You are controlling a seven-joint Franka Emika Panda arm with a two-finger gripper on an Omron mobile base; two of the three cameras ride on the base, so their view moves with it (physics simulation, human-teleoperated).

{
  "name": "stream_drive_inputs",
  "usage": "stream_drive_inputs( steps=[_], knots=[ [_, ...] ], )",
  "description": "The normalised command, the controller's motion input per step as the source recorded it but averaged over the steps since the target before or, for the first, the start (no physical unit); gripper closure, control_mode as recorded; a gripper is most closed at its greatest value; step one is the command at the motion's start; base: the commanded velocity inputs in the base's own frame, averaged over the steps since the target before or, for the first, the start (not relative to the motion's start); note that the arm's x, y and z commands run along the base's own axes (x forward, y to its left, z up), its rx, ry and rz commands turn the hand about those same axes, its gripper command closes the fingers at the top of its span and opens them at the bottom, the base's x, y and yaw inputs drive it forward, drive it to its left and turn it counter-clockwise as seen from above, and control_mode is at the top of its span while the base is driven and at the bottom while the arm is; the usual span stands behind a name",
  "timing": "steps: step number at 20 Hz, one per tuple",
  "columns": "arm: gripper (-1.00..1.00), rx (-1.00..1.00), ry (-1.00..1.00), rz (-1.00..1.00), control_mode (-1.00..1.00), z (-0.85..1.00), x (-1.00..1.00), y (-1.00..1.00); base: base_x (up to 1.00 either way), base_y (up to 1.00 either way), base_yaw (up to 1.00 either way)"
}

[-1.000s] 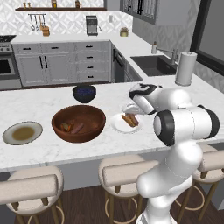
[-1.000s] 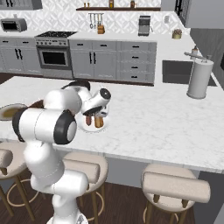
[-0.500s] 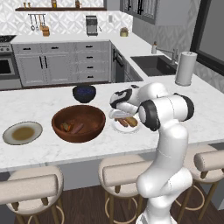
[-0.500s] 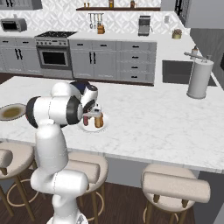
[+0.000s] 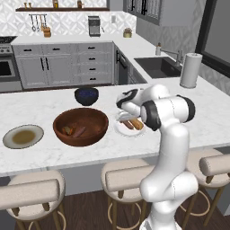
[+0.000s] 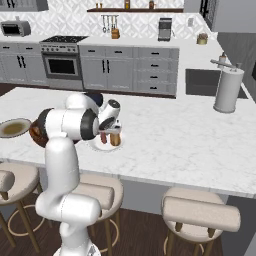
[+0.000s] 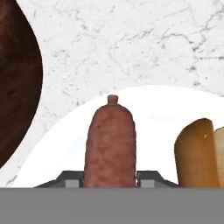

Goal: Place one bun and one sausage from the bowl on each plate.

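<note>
In the hand view we see our jaws pinching a sausage [image 7: 110,144], one dark finger tip [image 7: 70,178] on each side of it. The sausage is reddish-pink and mottled, smooth-skinned, with a small knotted nub at its far end. It lies over the white plate [image 7: 153,105], though we cannot tell whether it rests on the plate or hangs just above. Beside it on the same plate lies a bun [image 7: 194,151], golden-brown on the crust, paler along its cut side, close to the sausage yet apart from it.

From the left base view our gripper [image 5: 127,104] sits low over the white plate [image 5: 117,128], where the bun [image 5: 137,124] shows as an orange-tan shape. Just beside that plate stands the large reddish-brown bowl [image 5: 81,126], wide and wood-grained, with one more sausage [image 5: 79,131] and a bun [image 5: 68,130] inside it. Further along the marble worktop [image 5: 40,108] lies the grey-rimmed plate [image 5: 23,136] with its olive-brown centre, well apart from the bowl. Behind the big bowl sits a small dark blue bowl [image 5: 86,95].

From the right base view the white plate [image 6: 106,146] lies under our gripper [image 6: 110,131].
</note>
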Motion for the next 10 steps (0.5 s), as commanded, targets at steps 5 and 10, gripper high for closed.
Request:
stream_drive_inputs(
  steps=[5,10],
  knots=[
    [-1.0,0.02,-0.49,-0.02,-1.0,-0.65,-0.74,0.28,0.0,0.0,0.0],
    [-1.0,0.01,-0.18,-0.01,-1.0,-0.18,-0.02,-0.03,0.0,0.0,0.0]
  ],
)
